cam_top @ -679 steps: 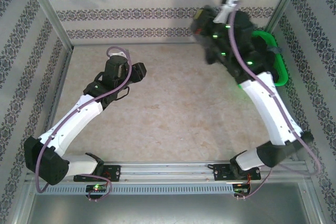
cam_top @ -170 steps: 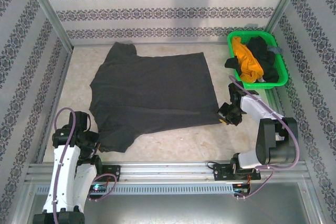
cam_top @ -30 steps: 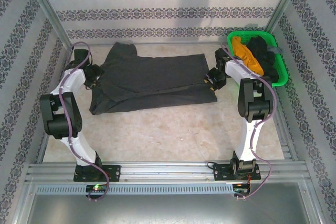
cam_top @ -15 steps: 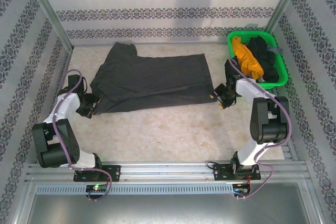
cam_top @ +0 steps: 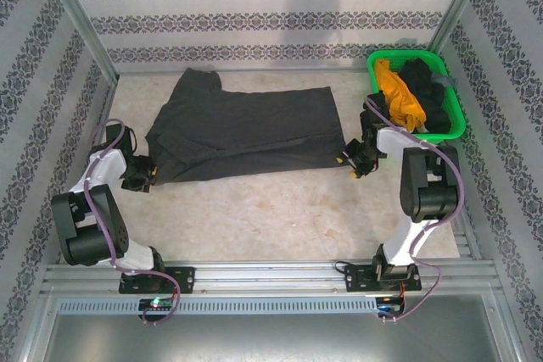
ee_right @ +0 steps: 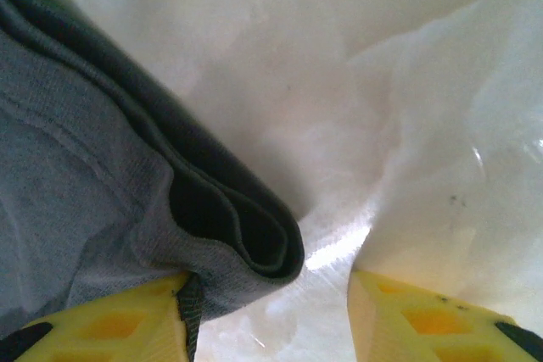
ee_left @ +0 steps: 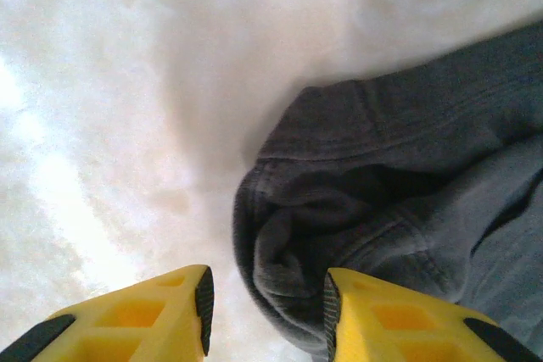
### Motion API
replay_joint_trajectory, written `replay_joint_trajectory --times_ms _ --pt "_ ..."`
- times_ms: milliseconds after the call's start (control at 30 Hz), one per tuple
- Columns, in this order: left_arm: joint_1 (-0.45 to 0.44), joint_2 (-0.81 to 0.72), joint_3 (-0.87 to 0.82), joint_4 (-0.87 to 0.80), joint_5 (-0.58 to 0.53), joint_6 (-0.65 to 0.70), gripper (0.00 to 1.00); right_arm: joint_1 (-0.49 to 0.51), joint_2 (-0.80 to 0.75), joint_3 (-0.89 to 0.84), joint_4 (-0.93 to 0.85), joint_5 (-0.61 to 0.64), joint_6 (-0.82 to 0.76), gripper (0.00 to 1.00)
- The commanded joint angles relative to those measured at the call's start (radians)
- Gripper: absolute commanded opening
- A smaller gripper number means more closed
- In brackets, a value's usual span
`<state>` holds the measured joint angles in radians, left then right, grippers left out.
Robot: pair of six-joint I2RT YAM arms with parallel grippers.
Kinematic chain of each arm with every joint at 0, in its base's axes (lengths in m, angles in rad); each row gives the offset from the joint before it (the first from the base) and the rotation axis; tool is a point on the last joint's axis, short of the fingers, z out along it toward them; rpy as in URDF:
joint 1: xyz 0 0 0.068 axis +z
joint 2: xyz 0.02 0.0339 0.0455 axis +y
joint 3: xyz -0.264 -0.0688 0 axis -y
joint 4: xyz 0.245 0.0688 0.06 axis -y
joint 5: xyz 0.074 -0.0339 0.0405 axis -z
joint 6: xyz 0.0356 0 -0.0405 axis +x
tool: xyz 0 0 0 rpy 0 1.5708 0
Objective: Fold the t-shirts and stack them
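L jaws part-open at grey t-shirt point(cam_top: 246, 133) corner | R jaws apart astride its fold | beige tabletop point(cam_top: 280, 218), patterned walls point(cam_top: 271, 14)

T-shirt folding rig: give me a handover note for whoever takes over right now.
Left gripper: open, jaws straddling the near left corner of the grey t-shirt.
Right gripper: open, at that shirt's near right corner, where the cloth is doubled.
Done: grey t-shirt laid on the table and folded over once.
Left: finish folding it, then fold the yellow t-shirt and black t-shirt, both bunched in the green basket, and stack all.
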<state>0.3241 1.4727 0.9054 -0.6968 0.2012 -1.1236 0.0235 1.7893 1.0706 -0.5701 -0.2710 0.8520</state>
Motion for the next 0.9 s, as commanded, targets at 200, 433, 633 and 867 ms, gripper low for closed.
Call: replay_joint_trajectory --times_ms 200,433,633,867 --pt "0.009 0.06 -0.008 0.053 -0.003 -0.107 0.29 0.015 0.073 0.071 0.024 0.009 -0.004 0.39" --pt "0.015 0.092 0.056 0.041 -0.037 -0.096 0.0 0.019 0.091 0.099 0.01 0.06 -0.018 0.03" --pt "0.029 0.043 0.125 -0.081 -0.124 -0.013 0.0 0.016 0.041 0.106 -0.059 0.169 -0.034 0.0" --pt "0.047 0.045 0.167 -0.148 -0.162 0.074 0.0 0.009 -0.011 0.085 -0.113 0.222 -0.044 0.0"
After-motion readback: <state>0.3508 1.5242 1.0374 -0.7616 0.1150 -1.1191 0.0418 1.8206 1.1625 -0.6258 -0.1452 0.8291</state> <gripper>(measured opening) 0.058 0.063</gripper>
